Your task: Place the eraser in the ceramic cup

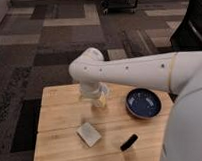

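Observation:
The eraser, a slim black bar, lies on the wooden table near its front right. The white ceramic cup stands at the table's back middle, and the arm's end covers most of it. My gripper hangs down from the white wrist, high above the table, partly in front of the cup in the view and well away from the eraser. A small yellowish patch shows just below the cup; what it is cannot be told.
A dark blue bowl sits at the back right of the table. A flat pale grey block lies in the front middle. My white forearm spans the table's back right. Patterned carpet surrounds the table.

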### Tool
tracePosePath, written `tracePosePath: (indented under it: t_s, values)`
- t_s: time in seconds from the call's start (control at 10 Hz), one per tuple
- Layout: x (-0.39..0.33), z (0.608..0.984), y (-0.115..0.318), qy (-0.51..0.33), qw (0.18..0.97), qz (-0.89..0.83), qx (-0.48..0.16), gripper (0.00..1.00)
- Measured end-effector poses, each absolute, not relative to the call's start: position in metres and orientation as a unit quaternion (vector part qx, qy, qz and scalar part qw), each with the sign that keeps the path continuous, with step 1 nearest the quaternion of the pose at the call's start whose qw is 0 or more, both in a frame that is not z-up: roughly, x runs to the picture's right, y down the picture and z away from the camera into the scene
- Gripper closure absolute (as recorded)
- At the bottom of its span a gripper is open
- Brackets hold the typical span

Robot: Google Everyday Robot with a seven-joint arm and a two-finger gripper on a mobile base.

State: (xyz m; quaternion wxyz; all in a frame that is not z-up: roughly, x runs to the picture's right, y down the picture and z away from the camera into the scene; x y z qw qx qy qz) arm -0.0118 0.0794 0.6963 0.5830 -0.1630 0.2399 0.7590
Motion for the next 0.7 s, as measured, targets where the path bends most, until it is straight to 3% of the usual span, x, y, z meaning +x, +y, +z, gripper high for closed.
tracePosePath:
  t_s: [0.7]
  values:
    - [0.104, 0.649, 0.117, 0.257, 0.501, 0.814, -0.143, 0.35]
